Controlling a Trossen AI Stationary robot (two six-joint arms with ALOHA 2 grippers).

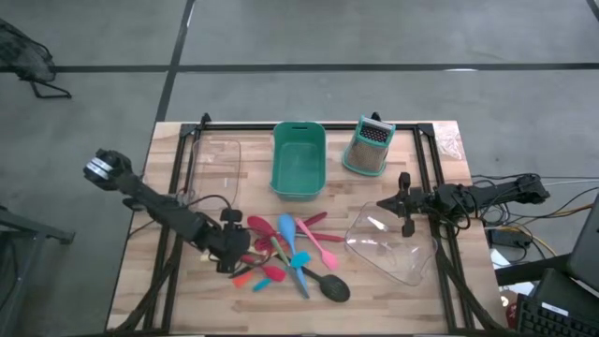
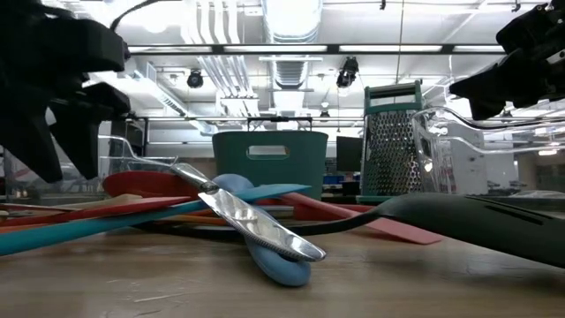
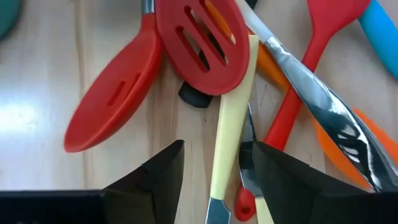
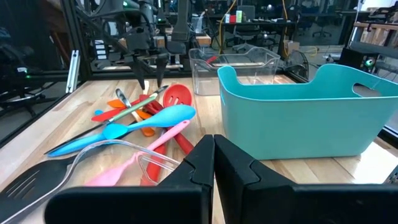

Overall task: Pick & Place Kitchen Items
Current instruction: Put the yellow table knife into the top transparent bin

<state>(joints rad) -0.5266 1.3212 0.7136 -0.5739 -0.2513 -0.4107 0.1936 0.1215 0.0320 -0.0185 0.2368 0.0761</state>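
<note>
Kitchen items (image 1: 285, 253) heaped in a crossed pile on the desk (image 1: 374, 300), just in front of the teal bin (image 1: 277, 159): red slotted spoons, blue and pink spatulas, a black-headed spoon at the far edge from the bin. None inside the bin yet.

Left pincer (image 1: 231, 255) low over the pile's end, in front of the bin and to its left, fingers apart and straddling a cream-handled tool (image 3: 231, 112). Right pincer (image 1: 404, 213) off to the bin's right, fingers together, held above a clear tub (image 1: 393, 248), with the box grater (image 1: 368, 148) beyond it beside the bin.

Risks, as judged from here:
- Cream handle pinned under a red slotted spoon (image 3: 202, 46) and crossed by a shiny metal tool (image 3: 317, 106); likely to drag both along on lifting, scattering the pile or flicking a piece off the desk.
- Smooth, narrow handle; liable to pivot or slip if pinched off-centre.
- A thin red-tipped tool right beside the handle between the fingers; easy to catch two at once.
- Long handle overhanging the bin's rim on release, tipping back out.
</note>
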